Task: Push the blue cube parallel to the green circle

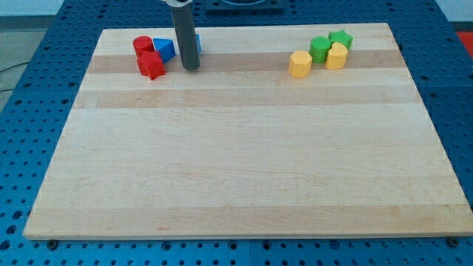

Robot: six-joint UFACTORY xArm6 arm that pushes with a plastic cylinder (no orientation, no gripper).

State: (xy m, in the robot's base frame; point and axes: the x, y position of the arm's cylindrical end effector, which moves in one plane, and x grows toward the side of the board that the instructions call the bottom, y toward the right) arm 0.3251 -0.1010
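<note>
While my tip [191, 68] rests on the wooden bench [244, 162], a blue cube [198, 43] shows partly behind the rod. A blue triangular block [164, 49] lies just left of my tip; the green circle [320, 49] is far right. The rod is my gripper.

Pale matt wooden board [244, 162], banded grain; smooth glossy-looking blocks.

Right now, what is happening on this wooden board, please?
My tip rests on the light wooden board near the view's top left. It stands beside a cluster of a red cylinder block, a red star-like block and a blue block. Another blue block is mostly hidden behind the rod. At the view's top right sit a green round block, a green star block and two yellow blocks.
</note>
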